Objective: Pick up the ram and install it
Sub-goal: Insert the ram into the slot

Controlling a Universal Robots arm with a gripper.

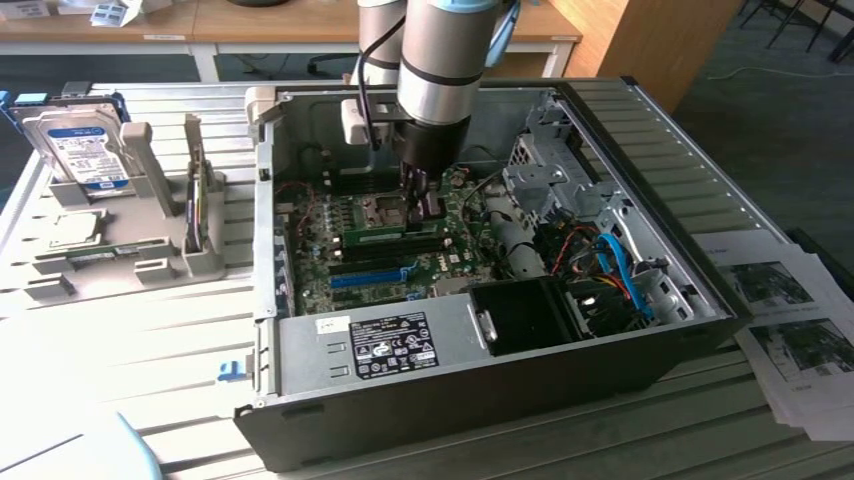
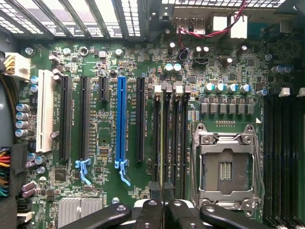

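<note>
**Ram upright just above its slot, gripper closed on one end**

- Slatted white table. A computer case lies open on its side at the middle of it, with the motherboard facing up.
- The arm reaches straight down into the case. The gripper is low over the middle of the board.
- The ram is a thin green stick held on edge just above one of the dark parallel slots near the board's centre. In the exterior view its long green face shows, and the gripper is at the end toward that view's right.
- Wrist view: the ram shows edge-on as a pale line along its slot, running into the narrow gap between the black fingertips. The gripper is drawn almost together, pinching the thin edge of the stick.
- Empty dark slots lie on either side of it, and the open silver processor socket is just beside that bank.
- The blue slot lies parallel to the ram and well apart from it, and the white slot is nearer the board's edge. In the exterior view the blue slot sits toward the case's near wall.
- A black fan housing sits in the case's near corner, by the loose blue and orange cables.
- A hard drive stands in a grey holder at the table's far corner, on the exterior view's left.
- Printed sheets lie at the table's edge on the exterior view's right.
</note>
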